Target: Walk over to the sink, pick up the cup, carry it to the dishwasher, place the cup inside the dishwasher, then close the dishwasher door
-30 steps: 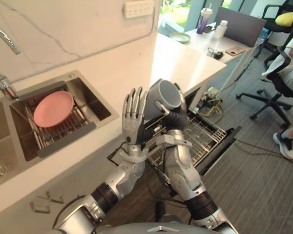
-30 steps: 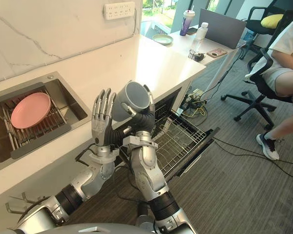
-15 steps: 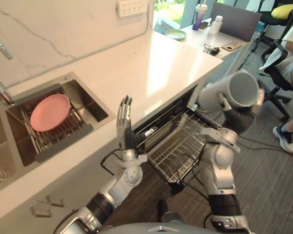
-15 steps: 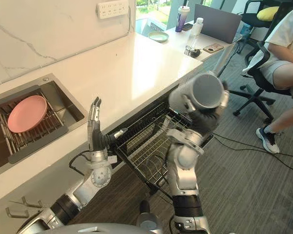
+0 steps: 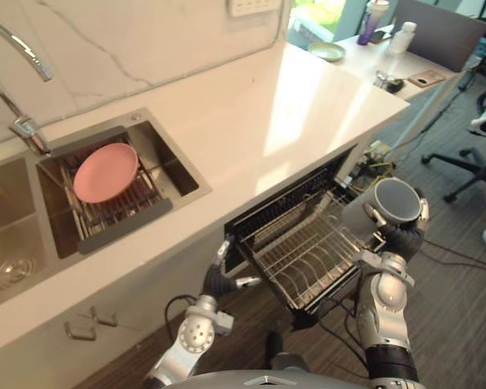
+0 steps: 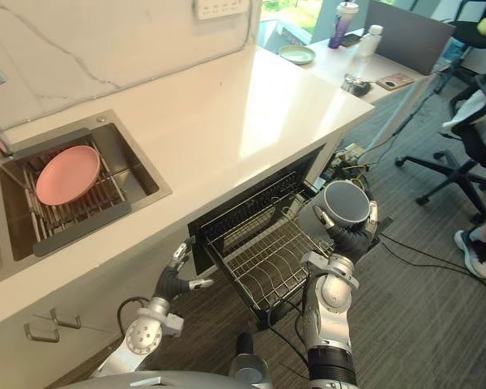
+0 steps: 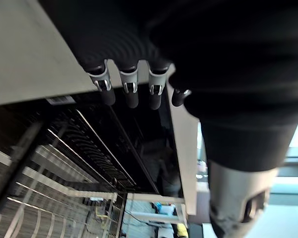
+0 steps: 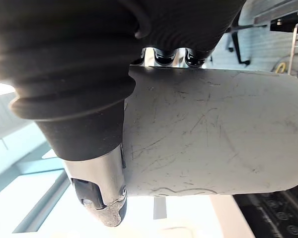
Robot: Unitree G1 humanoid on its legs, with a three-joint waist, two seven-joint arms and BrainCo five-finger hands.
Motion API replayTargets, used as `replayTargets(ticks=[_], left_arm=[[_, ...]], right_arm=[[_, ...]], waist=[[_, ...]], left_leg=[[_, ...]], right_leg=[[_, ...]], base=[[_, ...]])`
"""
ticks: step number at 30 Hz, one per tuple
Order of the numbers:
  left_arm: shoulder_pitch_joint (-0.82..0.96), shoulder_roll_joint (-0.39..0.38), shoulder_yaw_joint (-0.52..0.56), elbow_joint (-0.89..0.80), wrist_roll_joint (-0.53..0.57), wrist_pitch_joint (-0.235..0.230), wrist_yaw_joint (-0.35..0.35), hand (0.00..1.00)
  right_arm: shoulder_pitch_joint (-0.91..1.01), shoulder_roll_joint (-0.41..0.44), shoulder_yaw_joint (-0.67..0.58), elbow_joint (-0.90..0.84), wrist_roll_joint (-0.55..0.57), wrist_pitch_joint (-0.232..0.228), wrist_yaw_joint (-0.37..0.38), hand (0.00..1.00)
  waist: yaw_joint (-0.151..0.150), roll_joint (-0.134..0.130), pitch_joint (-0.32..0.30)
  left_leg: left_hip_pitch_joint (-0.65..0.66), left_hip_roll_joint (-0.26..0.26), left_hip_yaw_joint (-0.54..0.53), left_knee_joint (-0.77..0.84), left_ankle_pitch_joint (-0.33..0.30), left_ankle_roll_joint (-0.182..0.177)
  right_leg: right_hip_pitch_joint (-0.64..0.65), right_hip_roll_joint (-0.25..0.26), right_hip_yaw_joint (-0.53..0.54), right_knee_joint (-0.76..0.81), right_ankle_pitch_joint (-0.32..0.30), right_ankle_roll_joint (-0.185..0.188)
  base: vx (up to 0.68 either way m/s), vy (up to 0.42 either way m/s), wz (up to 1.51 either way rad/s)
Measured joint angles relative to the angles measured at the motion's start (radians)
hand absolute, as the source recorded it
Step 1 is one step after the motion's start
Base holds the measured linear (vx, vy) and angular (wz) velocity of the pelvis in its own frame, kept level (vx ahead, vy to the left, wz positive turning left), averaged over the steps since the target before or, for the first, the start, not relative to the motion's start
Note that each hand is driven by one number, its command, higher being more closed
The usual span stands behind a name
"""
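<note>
The right hand (image 5: 401,240) has its fingers and thumb wrapped round the cup (image 5: 393,203), a plain grey cylinder with a matte, finely scratched wall. The cup is held in the air, tilted so its round mouth faces up toward the head cameras. It sits just off the right far corner of the rack (image 5: 312,255), clear of the wires. In the right wrist view the dark fingertips (image 8: 164,57) hook over one side of the cup (image 8: 213,134) and the thumb (image 8: 102,198) lies along the other.

The rack is a grid of thin shiny wire with rows of upright prongs. It is pulled out of the dishwasher (image 5: 283,203), whose dark opening lies under the front edge of the counter (image 5: 292,105). The counter is smooth white stone.

The left hand (image 5: 223,275) is low, by the rack's near left corner and below the counter's front edge. Its fingers are spread open and it holds nothing.

A rectangular steel sink (image 5: 174,166) is set into the counter's left end. In it a round pink plate (image 5: 105,172) lies on a slatted drainer (image 5: 125,212), with a curved metal tap (image 5: 16,49) behind.
</note>
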Motion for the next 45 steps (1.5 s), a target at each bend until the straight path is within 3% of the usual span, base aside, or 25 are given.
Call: replayTargets(ticks=[3,4,7,11,13,15,20,25,30,35,36,40,45], left_arm=[[0.020,0.005,0.125,0.149,0.108,0.052,0.027,0.00],[0.026,0.011,0.178,0.207,0.133,0.079,0.039,0.00],[0.048,0.023,0.317,0.322,0.098,0.118,0.069,0.00],[0.082,0.068,0.419,0.403,0.127,0.132,0.052,0.00],[0.094,0.088,0.440,0.444,0.150,0.142,0.000,0.00],[0.092,0.086,0.446,0.478,0.144,0.163,-0.043,0.00],[0.075,0.084,0.450,0.523,0.081,0.225,-0.131,0.00],[0.069,0.065,0.451,0.556,-0.027,0.256,-0.165,0.00],[0.069,0.057,0.459,0.575,-0.097,0.246,-0.173,0.00],[0.062,0.048,0.459,0.573,-0.088,0.249,-0.174,0.00],[0.060,0.049,0.459,0.573,-0.086,0.254,-0.174,0.00],[0.046,0.049,0.450,0.574,-0.076,0.295,-0.157,0.00],[0.037,0.049,0.450,0.575,-0.045,0.333,-0.159,0.00]], right_arm=[[-0.012,-0.007,0.010,0.095,0.004,0.033,0.006,1.00],[-0.025,-0.008,0.016,0.143,0.028,0.064,0.039,1.00],[-0.043,-0.005,0.054,0.260,0.097,0.125,0.094,1.00],[-0.112,-0.005,0.059,0.417,0.096,0.151,0.107,1.00],[-0.187,-0.026,0.078,0.482,0.083,0.154,0.105,1.00],[-0.245,-0.054,0.096,0.506,0.067,0.173,0.106,1.00],[-0.405,-0.138,0.096,0.593,0.037,0.238,0.100,1.00],[-0.483,-0.191,0.097,0.635,-0.039,0.288,0.097,1.00],[-0.510,-0.223,0.097,0.664,-0.081,0.328,0.087,1.00],[-0.512,-0.223,0.103,0.667,-0.118,0.352,0.137,1.00],[-0.512,-0.224,0.111,0.667,-0.117,0.358,0.147,0.00],[-0.510,-0.213,0.135,0.670,-0.094,0.388,0.191,0.00],[-0.509,-0.202,0.134,0.670,-0.079,0.415,0.168,0.00]], waist=[[0.019,-0.002,0.001],[0.027,-0.006,0.004],[0.057,-0.024,0.015],[0.087,-0.050,0.039],[0.107,-0.051,0.057],[0.107,-0.043,0.081],[0.135,-0.012,0.158],[0.147,-0.003,0.208],[0.160,-0.005,0.236],[0.169,-0.003,0.255],[0.172,-0.003,0.256],[0.173,0.001,0.262],[0.174,0.001,0.262]], left_leg=[[0.005,-0.006,-0.028,0.001,0.003,0.002],[0.005,-0.008,-0.038,0.000,0.004,0.003],[-0.004,-0.011,-0.070,-0.003,0.015,0.003],[-0.046,-0.017,-0.127,-0.024,0.053,-0.002],[-0.066,-0.020,-0.135,-0.051,0.079,-0.005],[-0.081,-0.026,-0.147,-0.067,0.099,-0.006],[-0.124,-0.029,-0.169,-0.109,0.145,-0.017],[-0.141,-0.028,-0.158,-0.149,0.194,-0.015],[-0.172,-0.034,-0.137,-0.157,0.214,-0.016],[-0.180,-0.041,-0.104,-0.155,0.225,-0.012],[-0.183,-0.041,-0.104,-0.154,0.225,-0.012],[-0.187,-0.044,-0.105,-0.153,0.225,-0.011],[-0.175,-0.041,-0.094,-0.151,0.224,-0.012]], right_leg=[[0.027,-0.008,-0.030,-0.007,-0.003,0.004],[0.036,-0.011,-0.041,-0.007,-0.005,0.007],[0.049,-0.018,-0.076,-0.009,-0.008,0.008],[0.045,-0.027,-0.139,-0.015,-0.008,0.006],[0.020,-0.030,-0.147,-0.015,-0.002,0.000],[0.006,-0.036,-0.160,-0.016,0.003,-0.001],[-0.044,-0.044,-0.179,-0.003,0.013,-0.008],[-0.085,-0.060,-0.195,0.040,-0.004,-0.010],[-0.149,-0.094,-0.202,0.132,-0.047,-0.007],[-0.178,-0.121,-0.205,0.194,-0.080,-0.003],[-0.184,-0.126,-0.204,0.200,-0.083,-0.003],[-0.195,-0.138,-0.204,0.229,-0.099,-0.002],[-0.195,-0.146,-0.203,0.260,-0.122,-0.003]], base=[[0.02,0.007,0.26],[-0.01,0.005,0.29],[-0.03,-0.012,0.33],[-0.06,-0.037,0.51],[-0.08,-0.034,0.20],[-0.08,-0.026,0.20],[-0.07,-0.021,0.15],[0.00,-0.014,0.13],[0.01,-0.006,0.14],[0.01,-0.001,0.10],[0.00,0.000,0.00],[-0.02,-0.021,0.03],[0.00,-0.039,0.01]])
